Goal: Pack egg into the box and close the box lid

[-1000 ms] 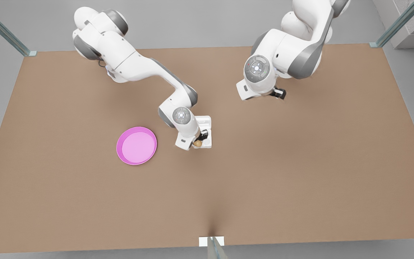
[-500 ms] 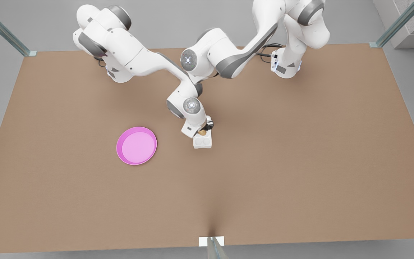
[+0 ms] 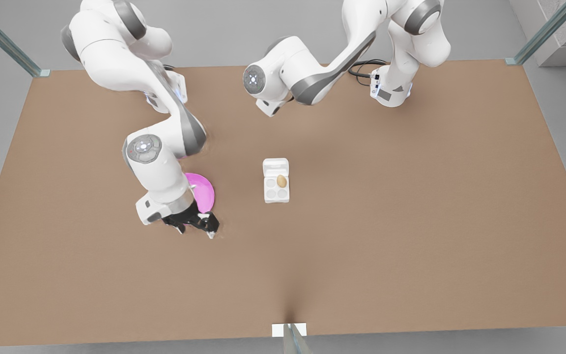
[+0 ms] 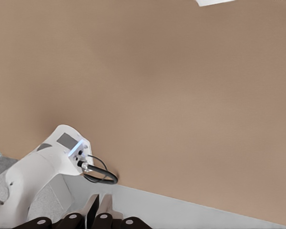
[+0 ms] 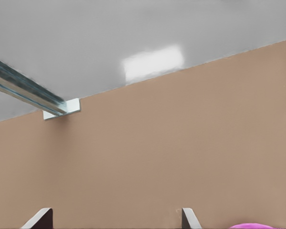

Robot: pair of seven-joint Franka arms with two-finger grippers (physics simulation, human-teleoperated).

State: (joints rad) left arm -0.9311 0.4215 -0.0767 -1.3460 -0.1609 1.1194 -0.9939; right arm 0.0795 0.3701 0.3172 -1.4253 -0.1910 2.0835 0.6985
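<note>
Since the last frame your right end effector (image 3: 195, 227) has left the box (image 3: 276, 187) and now hangs wide open beside the pink plate (image 3: 206, 192). Egg (image 3: 281, 181) sits in a cup well apart from it, box lid (image 3: 276, 166) still open. Left end effector (image 4: 96, 208), fingers together, waits beyond the lid.

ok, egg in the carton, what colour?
Tan-beige egg, clearest in the front view.

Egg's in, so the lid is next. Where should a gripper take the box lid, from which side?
Probably the box lid by its free far edge, opposite the hinge: it lies open flat beyond the box cups. Come from the far side, where the left gripper hangs shut; the right gripper waits open by the plate.
</note>
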